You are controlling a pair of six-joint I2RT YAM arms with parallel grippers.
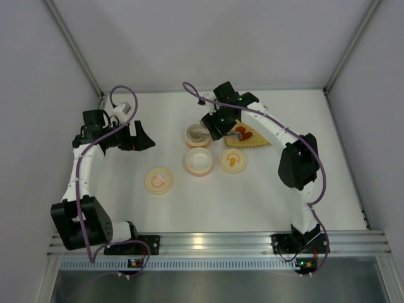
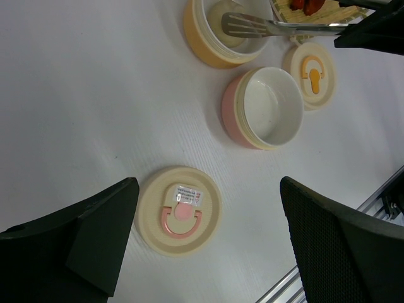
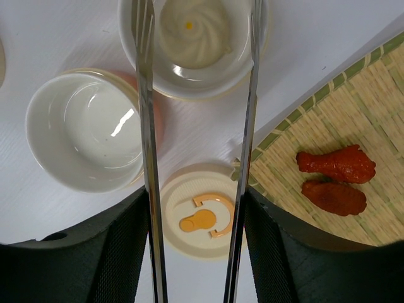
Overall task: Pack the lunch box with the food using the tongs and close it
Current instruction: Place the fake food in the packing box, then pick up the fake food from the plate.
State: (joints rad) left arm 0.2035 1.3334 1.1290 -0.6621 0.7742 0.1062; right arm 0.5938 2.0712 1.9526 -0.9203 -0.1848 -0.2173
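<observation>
Right tool (image 3: 196, 203) grasps tongs (image 3: 146, 126), tips pointing over ball (image 3: 192, 31) in bowl (image 3: 208, 86); left tool (image 2: 208, 189) gaping

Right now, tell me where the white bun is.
In the right wrist view the white bun lies at top centre inside the yellow-orange bowl, between the two arms of the tongs, next to the empty pink bowl.
</observation>
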